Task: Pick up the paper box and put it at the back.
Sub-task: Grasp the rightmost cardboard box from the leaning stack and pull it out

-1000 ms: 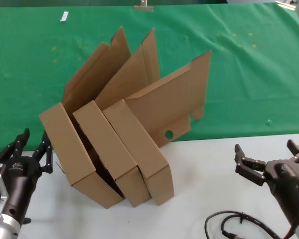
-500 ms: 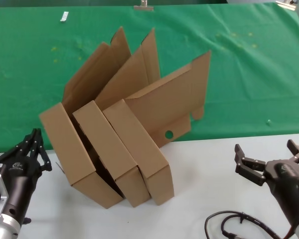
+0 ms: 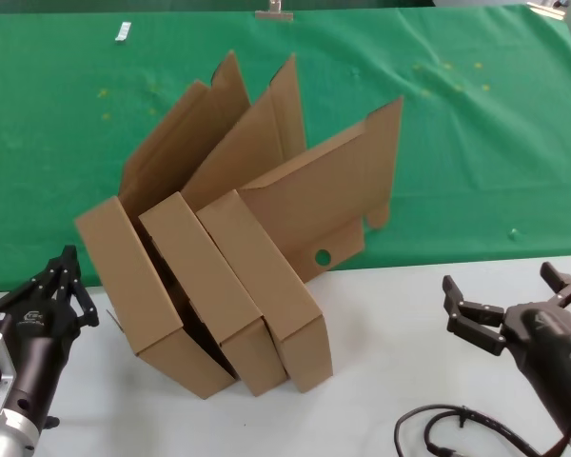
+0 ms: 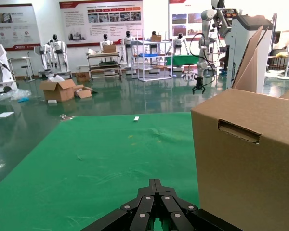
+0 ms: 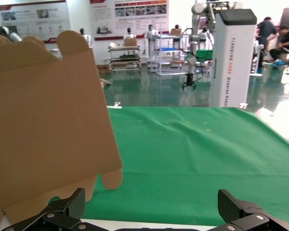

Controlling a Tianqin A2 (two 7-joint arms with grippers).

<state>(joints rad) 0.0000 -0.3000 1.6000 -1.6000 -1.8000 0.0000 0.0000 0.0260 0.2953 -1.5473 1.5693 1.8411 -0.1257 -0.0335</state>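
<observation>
Three boxes leaned together across the white table's far edge, the rightmost paper box [image 3: 285, 267] nearest the right gripper [image 3: 514, 300], whose fingers were spread, while the left gripper [image 3: 52, 286] sat pressed together beside them.

Right pincer [image 3: 507, 300] partly cropped

Left gripper [image 3: 60, 276] now closed; right gripper [image 3: 514, 290] slightly shifted.
</observation>
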